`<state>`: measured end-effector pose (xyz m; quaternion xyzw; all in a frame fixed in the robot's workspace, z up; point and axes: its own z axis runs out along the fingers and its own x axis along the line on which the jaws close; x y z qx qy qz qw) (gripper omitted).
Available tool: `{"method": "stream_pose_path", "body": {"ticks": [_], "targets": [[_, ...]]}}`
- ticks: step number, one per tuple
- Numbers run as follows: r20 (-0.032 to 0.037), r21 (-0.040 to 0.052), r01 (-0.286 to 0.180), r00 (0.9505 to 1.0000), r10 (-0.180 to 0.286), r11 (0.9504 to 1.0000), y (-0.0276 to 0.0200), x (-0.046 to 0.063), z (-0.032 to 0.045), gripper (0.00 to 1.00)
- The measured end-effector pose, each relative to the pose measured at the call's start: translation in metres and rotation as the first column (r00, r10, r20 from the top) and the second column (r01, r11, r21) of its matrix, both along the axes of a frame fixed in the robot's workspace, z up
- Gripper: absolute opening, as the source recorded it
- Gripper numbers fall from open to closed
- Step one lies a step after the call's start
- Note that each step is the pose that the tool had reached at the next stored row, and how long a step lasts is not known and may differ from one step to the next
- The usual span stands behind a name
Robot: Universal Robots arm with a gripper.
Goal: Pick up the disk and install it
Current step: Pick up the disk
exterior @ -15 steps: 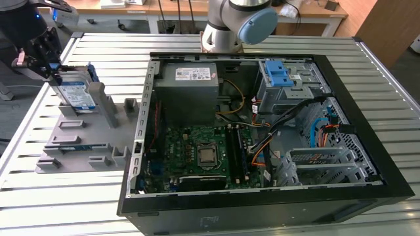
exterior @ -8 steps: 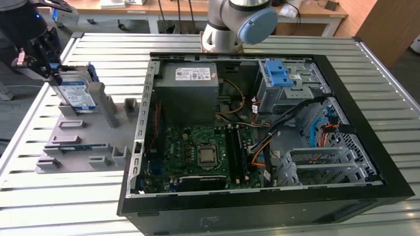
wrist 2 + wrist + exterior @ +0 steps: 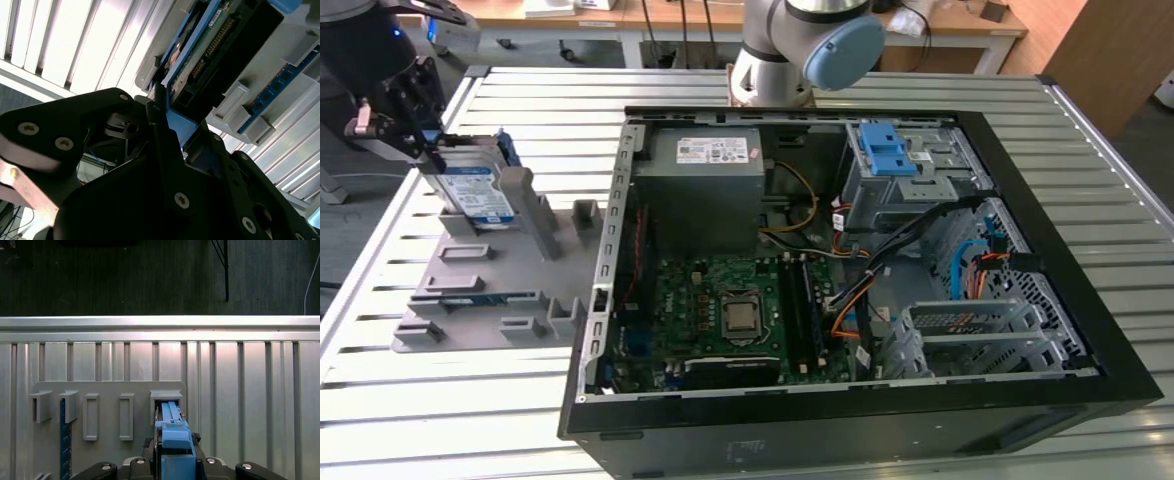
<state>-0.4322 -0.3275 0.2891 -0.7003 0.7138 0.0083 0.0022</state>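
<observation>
Disk (image 3: 470, 192) upright in grey holder (image 3: 480, 300), long axis vertical, pincer (image 3: 438, 150) seemingly clenched around its top

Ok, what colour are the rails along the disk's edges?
Blue, on the disk; they show best in the first wrist view.

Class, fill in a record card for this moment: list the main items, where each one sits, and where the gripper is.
disk: flat silver hard drive with blue plastic rails, standing on edge in the holder
holder: grey plastic slotted tray on the slatted metal table, on the exterior view's left of the case
gripper: black, at the disk's upper end
case: open black computer tower lying on its side, green motherboard exposed
install status: disk not yet in the case
</observation>
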Motion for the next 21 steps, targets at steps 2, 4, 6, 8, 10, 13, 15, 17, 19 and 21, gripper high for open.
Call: {"method": "stream_pose_path", "body": {"ticks": [2, 4, 6, 8, 10, 13, 15, 17, 19, 21], "targets": [[0.0000, 0.0000, 0.000, 1.0000, 0.000, 1.0000, 0.0000, 0.0000, 0.0000, 0.36], [0.0001, 0.0000, 0.000, 1.0000, 0.000, 1.0000, 0.0000, 0.0000, 0.0000, 0.36], [0.0001, 0.0001, 0.000, 1.0000, 0.000, 1.0000, 0.0001, 0.0000, 0.0000, 0.36], [0.0001, 0.0000, 0.000, 1.0000, 0.000, 1.0000, 0.0001, 0.0000, -0.0001, 0.36], [0.0001, 0.0000, 0.000, 1.0000, 0.000, 1.0000, 0.0001, 0.0000, 0.0000, 0.36], [0.0001, -0.0001, 0.000, 1.0000, 0.000, 1.0000, 0.0001, 0.0000, 0.0000, 0.36], [0.0001, -0.0001, 0.000, 1.0000, 0.000, 1.0000, 0.0001, 0.0000, 0.0000, 0.36], [0.0003, 0.0000, 0.000, 1.0000, 0.000, 1.0000, 0.0001, 0.0000, -0.0001, 0.38], [0.0002, -0.0001, 0.000, 1.0000, 0.000, 1.0000, 0.0001, 0.0000, -0.0001, 0.38], [0.0001, -0.0004, 0.000, 1.0000, 0.000, 1.0000, 0.0001, 0.0000, 0.0000, 0.44]]}}
